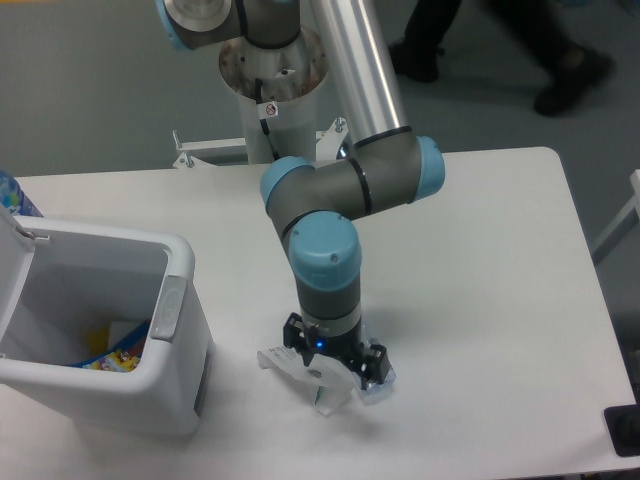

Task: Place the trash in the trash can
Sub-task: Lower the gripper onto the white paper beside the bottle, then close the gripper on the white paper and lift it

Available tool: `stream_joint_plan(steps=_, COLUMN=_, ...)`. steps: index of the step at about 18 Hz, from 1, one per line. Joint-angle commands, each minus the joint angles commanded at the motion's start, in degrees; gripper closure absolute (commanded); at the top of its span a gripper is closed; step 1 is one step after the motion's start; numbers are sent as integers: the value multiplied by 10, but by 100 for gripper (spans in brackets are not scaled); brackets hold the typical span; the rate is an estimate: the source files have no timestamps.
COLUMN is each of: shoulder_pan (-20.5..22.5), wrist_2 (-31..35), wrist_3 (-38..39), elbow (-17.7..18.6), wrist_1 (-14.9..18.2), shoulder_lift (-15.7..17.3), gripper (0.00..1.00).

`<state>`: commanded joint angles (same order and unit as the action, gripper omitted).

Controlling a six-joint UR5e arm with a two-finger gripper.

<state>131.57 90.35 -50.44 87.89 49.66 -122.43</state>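
From the fixed camera, my end effector is above the worktop, pointing straight down, with my wrist blocking most of what lies under it. The trash sits right beneath me: the bluish crushed plastic bottle pokes out on the right of the fingers, and the white card scrap sticks out on the left and below. Both pieces lie on the table below my fingers, and the fingers are still parted.

The bottle's long axis I cannot read, since only its end shows.

The relation that matters: the trash can stands to the left of my end effector in this view, near but apart, its lid swung up on the far left side and its mouth open upward. Some coloured items already lie inside. I judge the coming move as a descent onto the trash to grasp it, then a carry leftward over the grey-handled rim.
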Motion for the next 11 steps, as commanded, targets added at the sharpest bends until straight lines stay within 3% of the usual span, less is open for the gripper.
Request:
stream_joint_plan(steps=5, shoulder_pan=-8, wrist_2=6, wrist_3=-8, elbow=-1, wrist_1=0, shoulder_lift=-14, gripper=0)
stream_joint_plan(steps=7, shoulder_pan=-8, wrist_2=5, wrist_3=-9, elbow=-1, wrist_1=1, shoulder_lift=-15, gripper=9)
stream_joint_plan(steps=8, shoulder_pan=-8, wrist_2=6, wrist_3=-9, elbow=0, wrist_1=1, shoulder_lift=-16, gripper=18)
stream_joint_plan(steps=9, shoulder_pan=-8, wrist_2=4, wrist_3=-10, elbow=2, wrist_1=3, shoulder_lift=-12, gripper=35)
stream_joint_plan(steps=11, shoulder_pan=-9, wrist_2=4, wrist_3=-9, elbow=11, wrist_1=11, shoulder_lift=-9, gripper=59)
